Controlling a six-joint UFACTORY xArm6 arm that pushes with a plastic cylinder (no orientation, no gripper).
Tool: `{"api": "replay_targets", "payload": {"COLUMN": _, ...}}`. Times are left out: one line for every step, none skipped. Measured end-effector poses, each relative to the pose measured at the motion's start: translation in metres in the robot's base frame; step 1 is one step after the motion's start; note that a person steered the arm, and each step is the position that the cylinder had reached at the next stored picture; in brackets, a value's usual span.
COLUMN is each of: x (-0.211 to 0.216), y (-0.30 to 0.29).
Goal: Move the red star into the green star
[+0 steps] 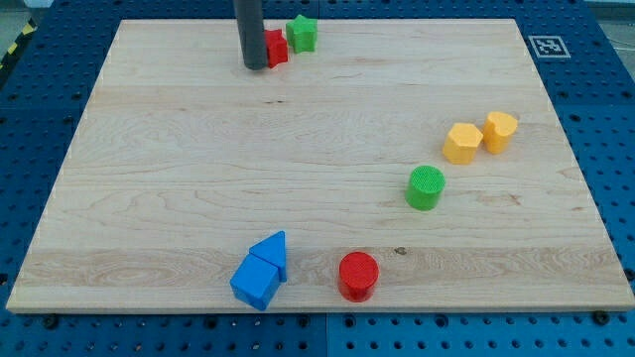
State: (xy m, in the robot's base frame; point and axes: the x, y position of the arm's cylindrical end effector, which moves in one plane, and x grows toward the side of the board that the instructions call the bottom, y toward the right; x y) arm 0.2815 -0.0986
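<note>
The red star (277, 48) lies near the view's top, left of centre, partly hidden behind my rod. The green star (302, 33) sits just to its upper right, close to it or touching; I cannot tell which. My tip (255, 65) rests on the board against the red star's left side, on the side away from the green star.
A green cylinder (426, 187) stands right of centre. Two yellow blocks (462, 143) (500, 130) lie side by side at the right. A red cylinder (358, 276) and two blue blocks (271, 252) (255, 282) sit near the view's bottom edge.
</note>
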Motion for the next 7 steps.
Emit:
{"api": "replay_targets", "payload": {"x": -0.004, "y": -0.019}}
{"api": "replay_targets", "payload": {"x": -0.004, "y": -0.019}}
{"api": "replay_targets", "payload": {"x": -0.01, "y": -0.001}}
{"api": "replay_targets", "payload": {"x": -0.041, "y": 0.046}}
{"api": "replay_targets", "payload": {"x": -0.08, "y": 0.07}}
{"api": "replay_targets", "payload": {"x": -0.083, "y": 0.07}}
{"api": "replay_targets", "payload": {"x": -0.083, "y": 0.074}}
